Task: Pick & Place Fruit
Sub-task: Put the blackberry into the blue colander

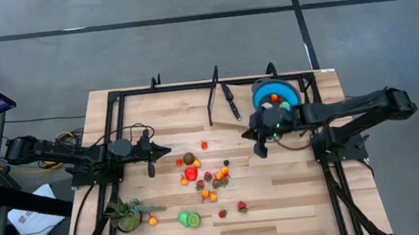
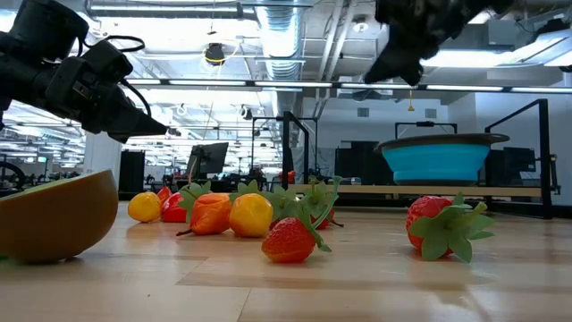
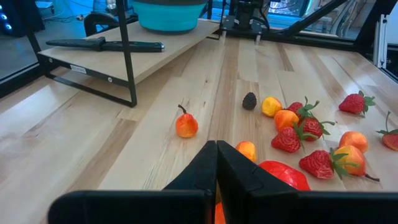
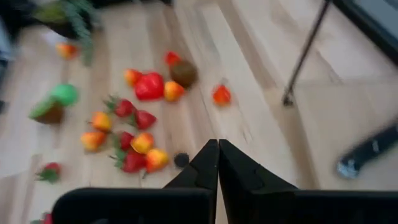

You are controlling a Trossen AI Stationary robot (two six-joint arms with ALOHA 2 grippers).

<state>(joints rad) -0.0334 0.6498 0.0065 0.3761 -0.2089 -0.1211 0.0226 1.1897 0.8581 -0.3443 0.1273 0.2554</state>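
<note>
Several small toy fruits lie loose on the wooden table's middle: strawberries, orange and yellow pieces, a red one and a brown one. A green halved fruit lies nearer the front. The blue bowl stands on a raised plank at the far right, with an orange fruit inside. My left gripper is shut and empty, hovering left of the pile. My right gripper is shut and empty, hanging in the air in front of the bowl, right of the pile.
A black-handled knife lies on the raised plank left of the bowl. A spiky green plant stands at the front left. Black frame rails run along both sides and the far edge of the table.
</note>
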